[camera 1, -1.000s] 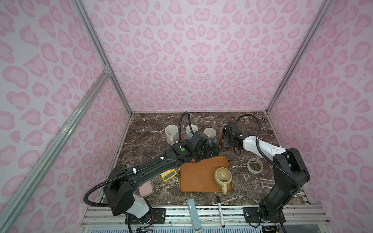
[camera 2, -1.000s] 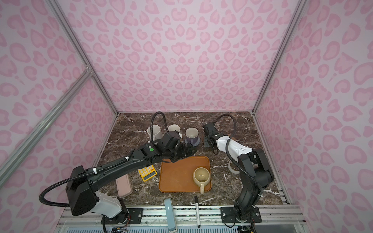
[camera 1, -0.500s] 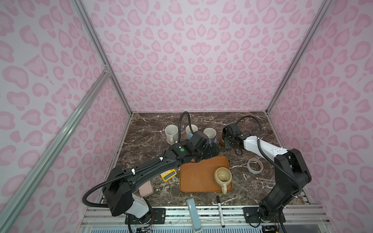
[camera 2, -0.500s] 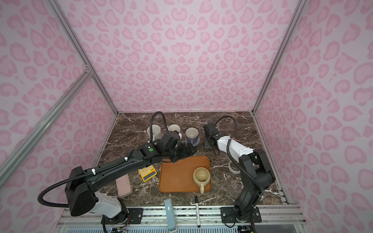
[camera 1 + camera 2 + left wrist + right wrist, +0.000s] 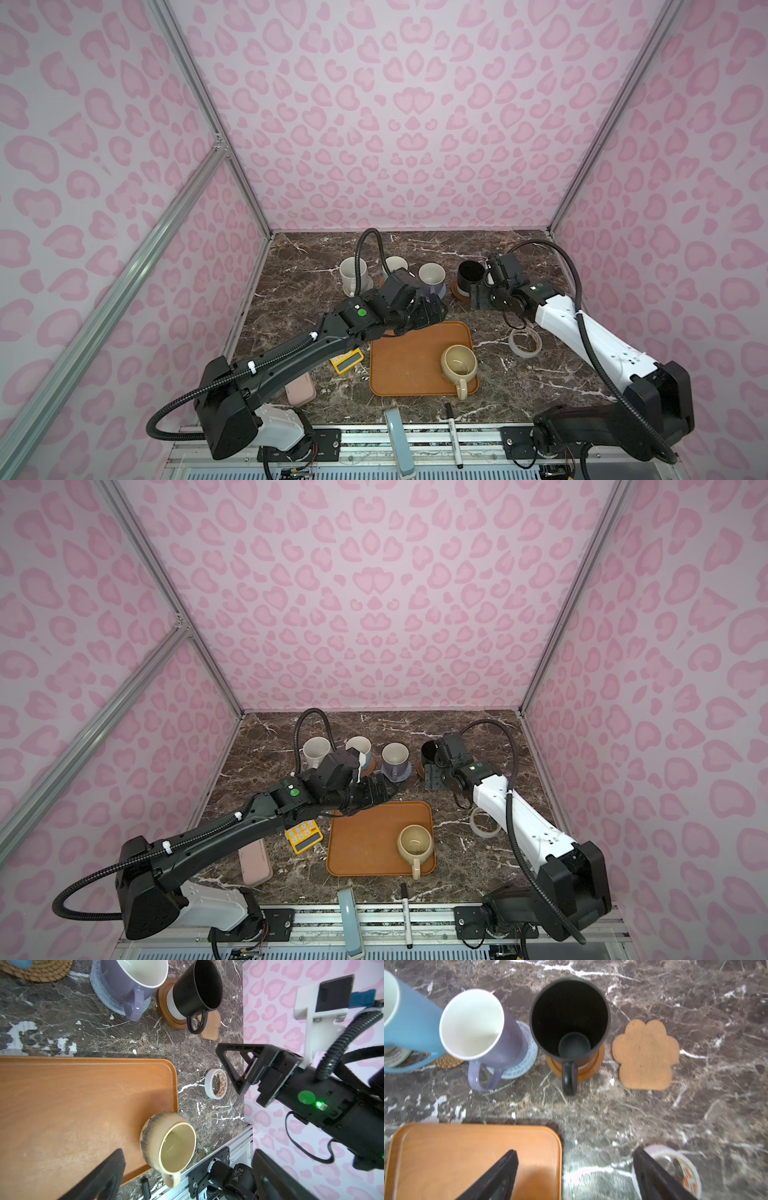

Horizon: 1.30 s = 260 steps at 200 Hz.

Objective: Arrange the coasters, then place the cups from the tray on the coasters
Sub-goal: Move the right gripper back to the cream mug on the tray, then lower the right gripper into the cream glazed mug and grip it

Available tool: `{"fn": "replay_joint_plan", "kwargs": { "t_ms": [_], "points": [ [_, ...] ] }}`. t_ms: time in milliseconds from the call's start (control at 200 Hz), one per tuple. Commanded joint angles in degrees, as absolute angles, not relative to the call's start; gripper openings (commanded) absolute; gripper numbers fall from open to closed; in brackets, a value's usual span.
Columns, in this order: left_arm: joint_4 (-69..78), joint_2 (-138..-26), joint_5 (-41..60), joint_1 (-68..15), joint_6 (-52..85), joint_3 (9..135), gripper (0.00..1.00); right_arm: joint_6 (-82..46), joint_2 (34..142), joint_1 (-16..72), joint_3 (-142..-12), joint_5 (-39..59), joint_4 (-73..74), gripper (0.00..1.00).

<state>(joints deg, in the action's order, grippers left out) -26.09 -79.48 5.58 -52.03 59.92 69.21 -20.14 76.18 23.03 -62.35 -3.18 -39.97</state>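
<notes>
- Both grippers are hanging empty right now. The right gripper (image 5: 577, 1178) is showing its jaws spread wide with nothing between them, and the left gripper (image 5: 430, 312) is gaping just as wide over the tray (image 5: 405, 374).
- The cream cup (image 5: 457, 365) is the only one sitting on the tray. It's standing upright out in front of the left gripper and clear of it, with its handle poking over the rim away from that gripper.
- Handling guess: it's looking like glazed ceramic, so probably stiff, a bit hefty, slick and chippable. It's also looking squat and wide, so I'm thinking a pinch on the wall at the rim, or on the handle, is beating a grab around the whole body.
- The paw coaster (image 5: 645, 1055) is lying bare just ahead of the right gripper, so I'm guessing that's where the cup is heading.
- Tight neighbour: the black cup (image 5: 569, 1018) is standing on the brown disc (image 5: 591, 1072) straight ahead of the right gripper. It's right beside the paw, with its handle pointing back at the gripper.
- Further along that row, the lavender cup (image 5: 473, 1026) is sitting on the grey-blue coaster (image 5: 527, 1059), with the blue cup (image 5: 413, 1030) beyond it. Neither is getting in the way.
- The tape ring (image 5: 524, 343) is lying on the bench (image 5: 291, 291) under the right arm, just behind the gripper, so a low sweep is risking a nudge.
- The right arm is also crowding the paw's airspace.
</notes>
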Motion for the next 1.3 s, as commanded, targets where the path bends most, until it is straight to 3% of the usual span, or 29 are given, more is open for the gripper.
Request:
{"fn": "replay_joint_plan", "kwargs": {
  "t_ms": [0,25,60,415,615,800,975,1160,1295],
  "points": [
    [-29.2,-78.0,4.9,-52.1,59.0,69.1,0.97,-19.6,72.7,23.5,-60.2,0.8,-49.4,0.89],
    [-29.8,-78.0,4.9,-52.2,59.0,69.2,0.97,-19.6,71.5,23.7,-59.4,2.0,-50.1,0.89],
    [-30.3,-77.8,5.1,-52.2,59.1,69.3,0.97,-20.0,69.7,24.1,-58.2,3.4,-51.0,0.98],
    [-28.8,-76.7,8.7,-52.4,61.6,66.7,0.97,-32.1,54.4,45.5,-48.7,1.0,-58.0,0.98],
    [-27.8,-78.0,10.5,-53.3,62.2,66.4,0.97,-40.6,50.5,55.4,-43.0,-0.5,-55.0,0.9],
    [-24.5,-78.3,11.1,-53.7,64.4,64.1,0.97,-44.9,53.3,63.2,-40.9,-3.6,-49.8,0.85],
    [-23.1,-79.3,9.9,-54.7,65.6,63.4,0.97,-47.5,58.7,65.2,-38.4,-5.3,-44.3,0.71],
    [-19.8,-79.0,8.5,-55.4,68.8,61.2,0.97,-50.7,62.5,65.2,-38.1,-8.9,-42.7,0.4],
    [-18.8,-79.1,7.0,-55.7,70.4,60.9,0.97,-50.8,63.5,65.2,-38.8,-10.5,-43.9,0.33]
  ]
}}
